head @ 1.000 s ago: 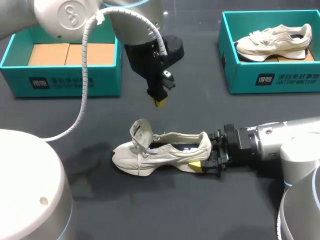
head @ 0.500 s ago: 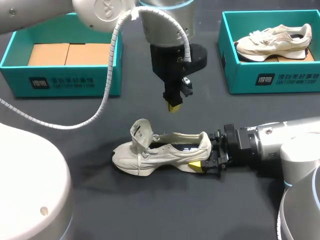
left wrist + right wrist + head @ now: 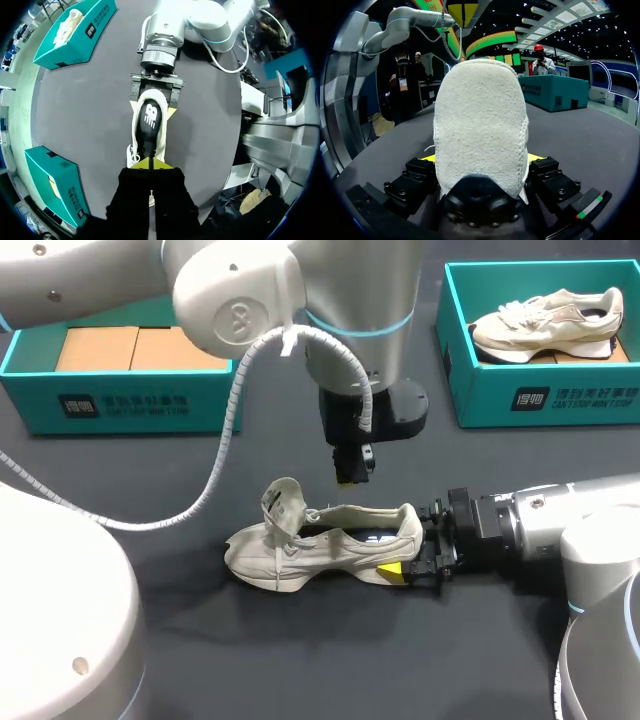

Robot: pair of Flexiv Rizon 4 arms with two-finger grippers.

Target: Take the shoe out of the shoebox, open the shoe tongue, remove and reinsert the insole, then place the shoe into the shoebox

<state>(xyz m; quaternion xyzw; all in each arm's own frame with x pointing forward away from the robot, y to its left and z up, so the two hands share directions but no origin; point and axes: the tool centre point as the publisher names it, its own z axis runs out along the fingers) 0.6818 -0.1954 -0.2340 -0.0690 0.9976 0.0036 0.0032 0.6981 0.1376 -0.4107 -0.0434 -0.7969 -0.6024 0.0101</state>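
A cream sneaker lies on its sole on the dark table, toe to the left, with its tongue pulled up. My right gripper is shut on its heel, one yellow tip on each side. In the right wrist view the heel fills the space between the fingers. My left gripper hangs shut just above the shoe's opening. In the left wrist view its joined yellow tips point down at the black insole inside the shoe.
A teal shoebox with cardboard inserts stands at the back left. A second teal shoebox at the back right holds another cream sneaker. My left arm's white cable loops down to the left of the shoe.
My left arm has swung to the right and come down, bringing its shut gripper over the shoe's opening. The right gripper and the shoe have not moved.
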